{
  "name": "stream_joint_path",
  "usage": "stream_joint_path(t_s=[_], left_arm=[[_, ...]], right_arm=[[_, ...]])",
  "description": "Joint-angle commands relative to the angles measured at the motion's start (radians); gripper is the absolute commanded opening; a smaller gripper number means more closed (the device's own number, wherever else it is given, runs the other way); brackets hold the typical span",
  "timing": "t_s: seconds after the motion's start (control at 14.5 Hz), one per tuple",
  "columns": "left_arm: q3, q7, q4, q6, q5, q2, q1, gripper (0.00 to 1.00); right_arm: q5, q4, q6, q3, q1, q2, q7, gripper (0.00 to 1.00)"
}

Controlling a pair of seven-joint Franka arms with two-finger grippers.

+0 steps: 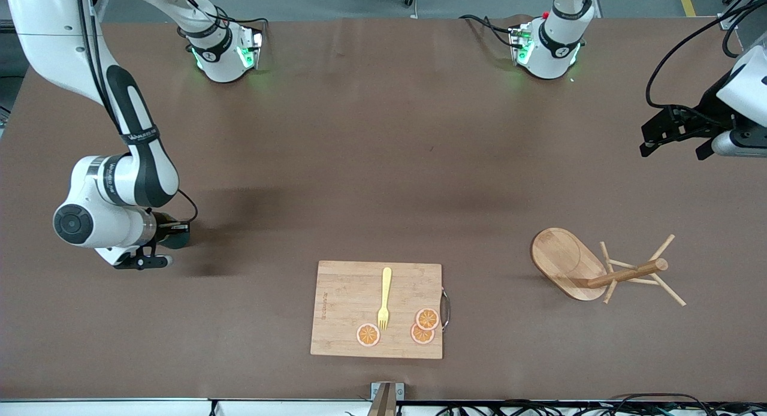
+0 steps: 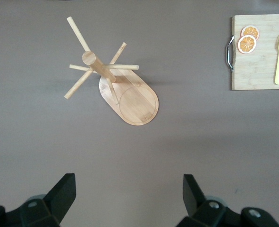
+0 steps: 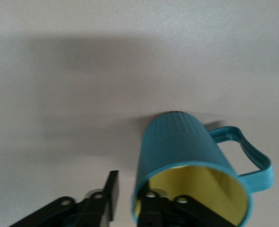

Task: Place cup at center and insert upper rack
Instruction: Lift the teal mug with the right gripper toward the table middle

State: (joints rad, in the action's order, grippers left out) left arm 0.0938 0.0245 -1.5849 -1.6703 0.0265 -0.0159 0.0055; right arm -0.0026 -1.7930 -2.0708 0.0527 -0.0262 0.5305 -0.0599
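The teal-blue cup (image 3: 186,156) with a yellow inside rests on the table at the right arm's end; in the front view it is a dark shape (image 1: 177,235) under the wrist. My right gripper (image 3: 132,189) straddles the cup's rim on the side away from the handle. One finger is inside the cup and the other is outside, with a gap to the wall. The wooden mug tree (image 1: 590,272) stands upright toward the left arm's end, and also shows in the left wrist view (image 2: 130,92). My left gripper (image 2: 129,196) hangs open and empty above the table there (image 1: 671,137).
A bamboo cutting board (image 1: 347,308) lies near the front edge at the table's middle. It carries a yellow fork (image 1: 384,296) and three orange slices (image 1: 427,318). A metal handle (image 1: 445,308) sits on its side toward the mug tree.
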Motion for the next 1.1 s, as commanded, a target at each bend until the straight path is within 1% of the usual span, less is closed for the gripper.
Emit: stream_joint_path(t_s=[0.0, 0.14, 0.28, 0.41, 0.48, 0.55, 0.62, 0.83, 1.03], left_arm=[[0.003, 0.009, 0.019, 0.018, 0.004, 0.007, 0.005, 1.0], [0.003, 0.009, 0.017, 0.018, 0.004, 0.007, 0.005, 1.0], [0.003, 0.009, 0.019, 0.018, 0.004, 0.007, 0.005, 1.0], [0.003, 0.009, 0.017, 0.018, 0.004, 0.007, 0.005, 1.0], [0.003, 0.009, 0.019, 0.018, 0.004, 0.007, 0.005, 1.0], [0.003, 0.009, 0.019, 0.018, 0.004, 0.007, 0.005, 1.0], [0.003, 0.009, 0.017, 0.018, 0.004, 0.007, 0.005, 1.0], [0.001, 0.009, 0.019, 0.017, 0.004, 0.007, 0.005, 1.0], [0.003, 0.009, 0.019, 0.018, 0.004, 0.007, 0.005, 1.0]], right_arm=[[-0.004, -0.008, 0.015, 0.001, -0.007, -0.017, -0.006, 0.0], [0.001, 0.001, 0.052, -0.01, -0.027, -0.026, -0.006, 0.0], [0.025, 0.055, 0.127, -0.054, -0.031, -0.029, 0.005, 0.0], [0.1, 0.096, 0.179, -0.091, -0.037, -0.029, 0.034, 0.0], [0.133, 0.106, 0.179, -0.105, -0.061, -0.029, 0.086, 0.0], [0.138, 0.116, 0.178, -0.108, -0.099, -0.027, 0.145, 0.0], [0.139, 0.132, 0.173, -0.108, -0.163, -0.027, 0.231, 0.0], [0.141, 0.193, 0.163, -0.108, -0.341, -0.017, 0.536, 0.0], [0.142, 0.219, 0.098, -0.106, -0.51, 0.022, 0.792, 0.0]])
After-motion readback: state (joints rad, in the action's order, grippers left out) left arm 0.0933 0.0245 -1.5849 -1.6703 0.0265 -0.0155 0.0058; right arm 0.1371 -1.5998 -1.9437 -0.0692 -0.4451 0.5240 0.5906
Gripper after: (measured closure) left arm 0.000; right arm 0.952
